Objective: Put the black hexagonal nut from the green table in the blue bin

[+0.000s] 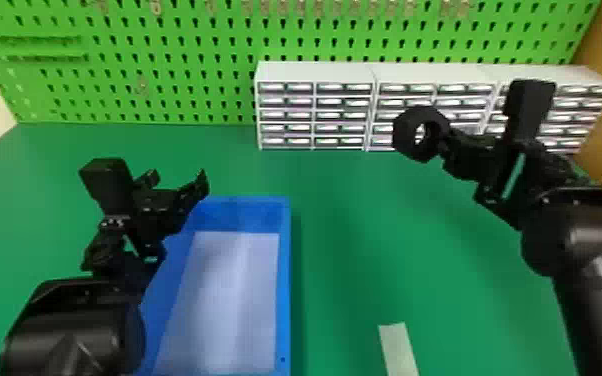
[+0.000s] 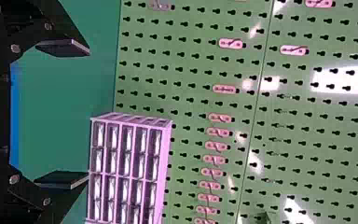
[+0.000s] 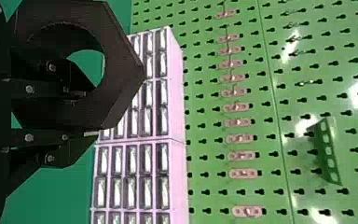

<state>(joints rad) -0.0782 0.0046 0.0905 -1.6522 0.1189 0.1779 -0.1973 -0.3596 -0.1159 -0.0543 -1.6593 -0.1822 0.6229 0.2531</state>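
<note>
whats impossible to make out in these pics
- blue bin: near end cut off by the head view's bottom edge; part of its left side behind the left arm
- pale strip: near end cut off by that same edge
- drawer cabinets: some drawers behind the nut, right wrist view

Head view from above, forward and down, 2 wrist views nearer, facing shared pegboard (image 1: 175,95) and drawers (image 1: 340,115)

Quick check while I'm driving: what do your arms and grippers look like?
The left arm and right arm are both black, with smooth, glossy, rounded sections. The left gripper and right gripper are black too, with flat fingers, small silvery screw heads and a boxy block mounted alongside each.
</note>
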